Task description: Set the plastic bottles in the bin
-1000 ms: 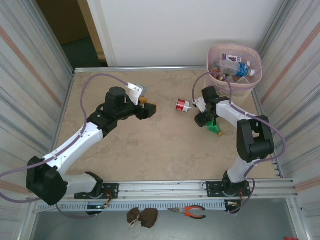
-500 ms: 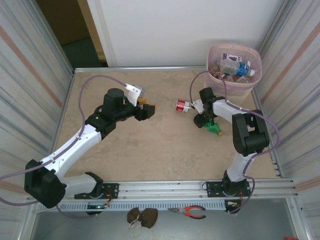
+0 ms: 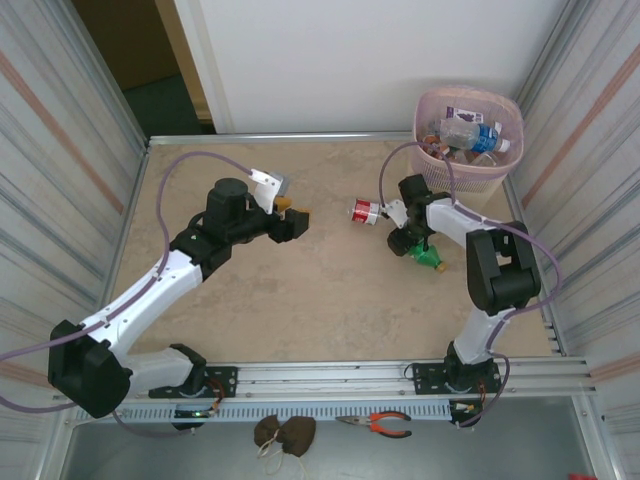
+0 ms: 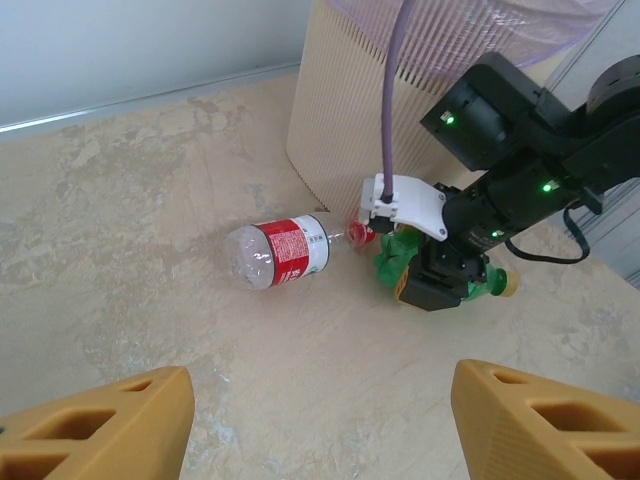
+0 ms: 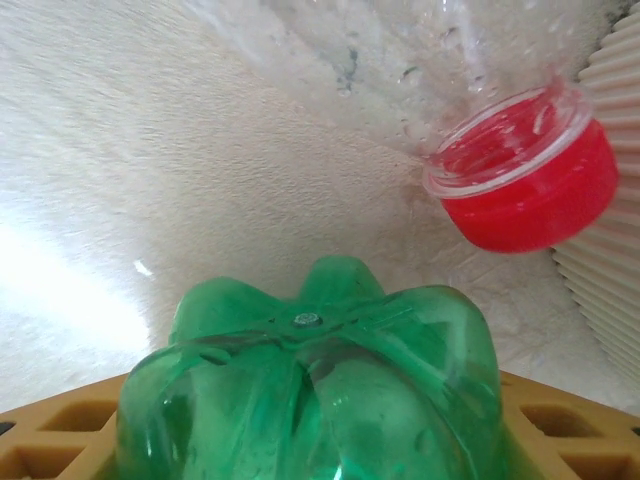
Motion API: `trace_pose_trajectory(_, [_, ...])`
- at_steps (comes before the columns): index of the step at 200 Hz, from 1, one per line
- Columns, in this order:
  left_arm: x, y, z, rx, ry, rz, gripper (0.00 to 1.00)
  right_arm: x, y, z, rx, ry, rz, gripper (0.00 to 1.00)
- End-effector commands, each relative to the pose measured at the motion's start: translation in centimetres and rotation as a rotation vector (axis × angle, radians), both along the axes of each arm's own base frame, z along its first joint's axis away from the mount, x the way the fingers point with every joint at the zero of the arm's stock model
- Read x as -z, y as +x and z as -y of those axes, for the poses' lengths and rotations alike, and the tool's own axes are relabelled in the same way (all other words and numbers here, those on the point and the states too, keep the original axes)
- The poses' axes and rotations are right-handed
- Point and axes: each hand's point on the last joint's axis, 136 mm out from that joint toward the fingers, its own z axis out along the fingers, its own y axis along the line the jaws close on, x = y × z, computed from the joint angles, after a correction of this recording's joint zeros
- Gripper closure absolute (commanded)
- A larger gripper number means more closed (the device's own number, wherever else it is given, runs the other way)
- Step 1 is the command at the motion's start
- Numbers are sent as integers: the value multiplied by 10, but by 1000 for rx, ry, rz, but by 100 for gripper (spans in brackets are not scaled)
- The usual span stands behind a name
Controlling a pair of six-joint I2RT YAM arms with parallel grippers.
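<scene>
Beside bin point(image 4: 330, 120) | right fingers point(image 5: 50, 445) astride green bottle point(image 5: 310, 390), grip unclear | red-capped bottle point(image 4: 285, 252) just ahead | left fingers point(image 4: 100, 420) spread, empty

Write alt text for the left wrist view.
A clear plastic bottle with red label and cap lies on its side on the beige table, near the ribbed beige bin. Beside it, the right hand straddles a green plastic bottle; the left hand is open and empty.

White wall point(image 3: 370, 60), corrugated side panels point(image 3: 50, 150), beige tabletop point(image 3: 320, 300)
</scene>
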Motion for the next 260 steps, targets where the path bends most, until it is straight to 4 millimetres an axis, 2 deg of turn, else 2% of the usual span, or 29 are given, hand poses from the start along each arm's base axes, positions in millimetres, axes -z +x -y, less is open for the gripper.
trace_pose_trajectory(1, [-10,0,-6,-16,-17,26,31,-34,-10,-14,2,102,24,43])
trace_pose_trajectory(21, [-12,0,-5,-12,-18,27,31,-58,-15,-25,-5,190,49,44])
trace_pose_trajectory(44, [-13,0,-4,-9,-20,28,31,-96,-18,-39,-11,309,97,44])
trace_pose_trajectory(74, [-13,1,-3,-5,-22,27,31,-157,-18,-54,-29,451,191,45])
trace_pose_trajectory(103, [-15,0,-4,-4,-22,31,31,-220,-12,-59,-33,551,315,45])
trace_pose_trajectory(138, [-17,0,-5,-10,-29,31,31,-296,8,-49,42,670,494,47])
trace_pose_trajectory(164, [-19,0,-4,-10,-34,32,31,-350,28,-29,173,802,605,51])
trace_pose_trajectory(181, [-19,0,-5,-12,-33,32,31,-378,41,-14,259,885,654,53])
trace_pose_trajectory(214, [-20,0,-8,-29,-37,31,32,-412,71,26,499,1001,705,60])
trace_pose_trajectory(230, [-21,0,-10,-37,-44,32,32,-414,88,39,566,1027,708,60])
trace_pose_trajectory(235, [-22,1,-10,-40,-46,32,32,-410,93,42,588,1027,699,61])
trace_pose_trajectory(237, [-21,0,-10,-41,-46,33,32,-418,94,43,583,1033,716,61])
trace_pose_trajectory(240, [-22,1,-10,-44,-48,33,32,-420,96,45,589,1035,720,61])
trace_pose_trajectory(260, [-22,2,-13,-57,-53,30,32,-412,115,55,633,1011,721,61])
